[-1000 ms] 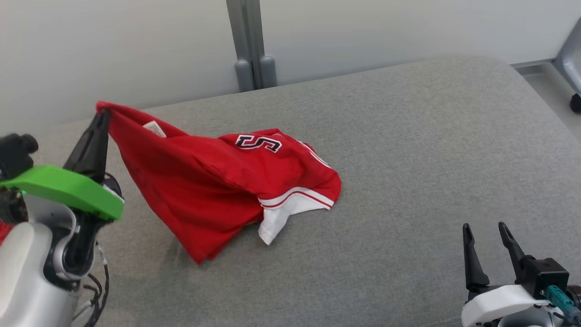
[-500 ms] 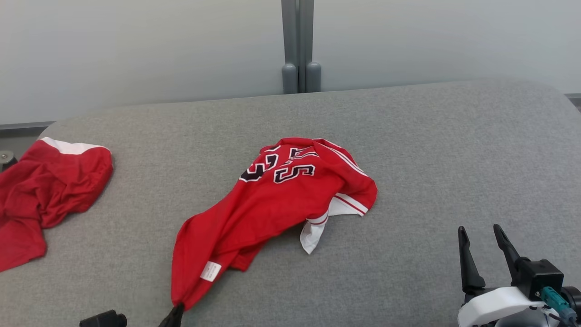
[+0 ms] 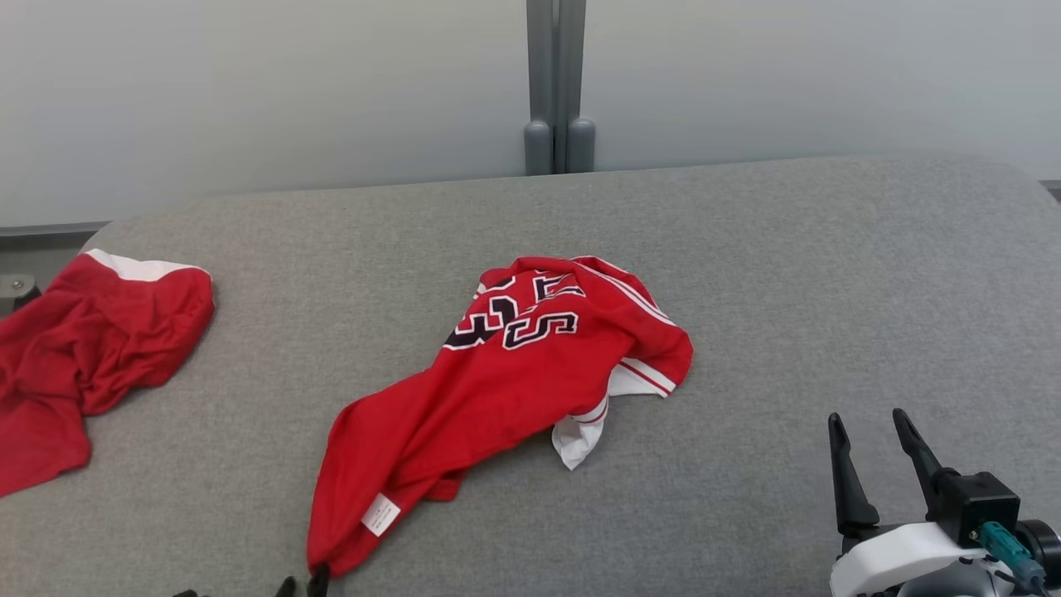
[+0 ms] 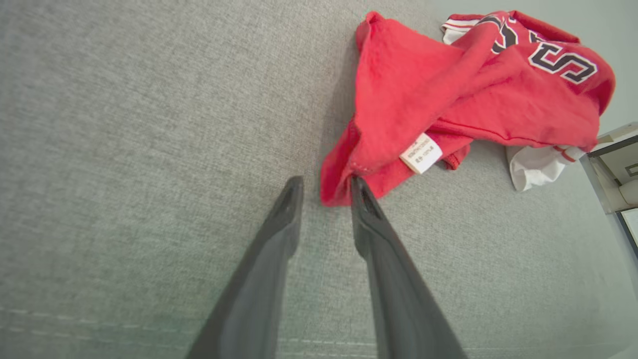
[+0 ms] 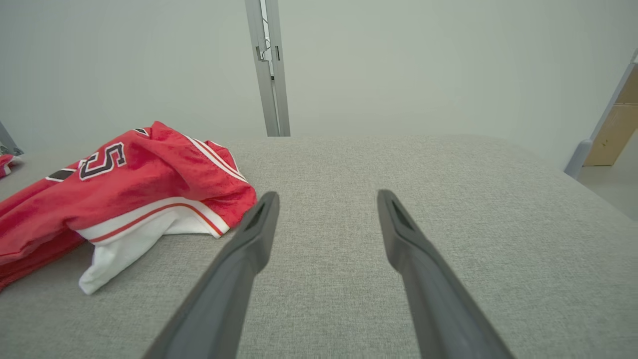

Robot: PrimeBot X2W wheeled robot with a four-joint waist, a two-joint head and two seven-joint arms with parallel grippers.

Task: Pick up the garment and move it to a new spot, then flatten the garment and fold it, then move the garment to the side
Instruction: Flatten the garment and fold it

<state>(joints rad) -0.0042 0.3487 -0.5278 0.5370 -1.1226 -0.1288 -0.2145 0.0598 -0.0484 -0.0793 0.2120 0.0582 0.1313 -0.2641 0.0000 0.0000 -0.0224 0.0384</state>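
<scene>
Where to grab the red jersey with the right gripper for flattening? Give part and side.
Probably the white sleeve edge of the jersey, approached from the right: it juts out loose toward the right gripper, with bare cushion between.

The head camera looked from high, forward and down, over the grey surface (image 3: pixel 787 274) up to the wall (image 3: pixel 249 99); the left wrist camera looked steeply down, very near the red garment (image 4: pixel 438 85); the right wrist camera looked low along the surface; all three shared that garment.
</scene>
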